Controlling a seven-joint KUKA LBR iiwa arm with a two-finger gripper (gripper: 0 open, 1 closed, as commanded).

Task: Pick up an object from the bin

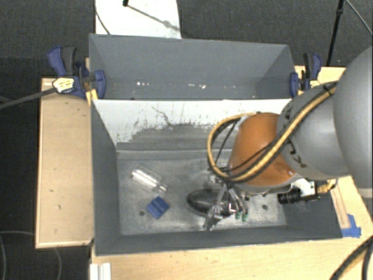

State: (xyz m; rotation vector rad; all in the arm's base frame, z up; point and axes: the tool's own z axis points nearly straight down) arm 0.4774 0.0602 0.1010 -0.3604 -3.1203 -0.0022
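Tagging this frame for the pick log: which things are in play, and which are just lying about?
In play:
gripper, low in the bin, front middle
dark rounded object, close beside the gripper; contact cannot be told

Lying about:
clear plastic bottle, toward the view's left
small blue block, in front of the bottle

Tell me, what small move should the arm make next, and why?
Probably a slight shift toward the dark rounded thing, to centre on it: the gripper sits low over the bin floor, just at that thing's right edge. The clear bottle and blue block lie farther off.
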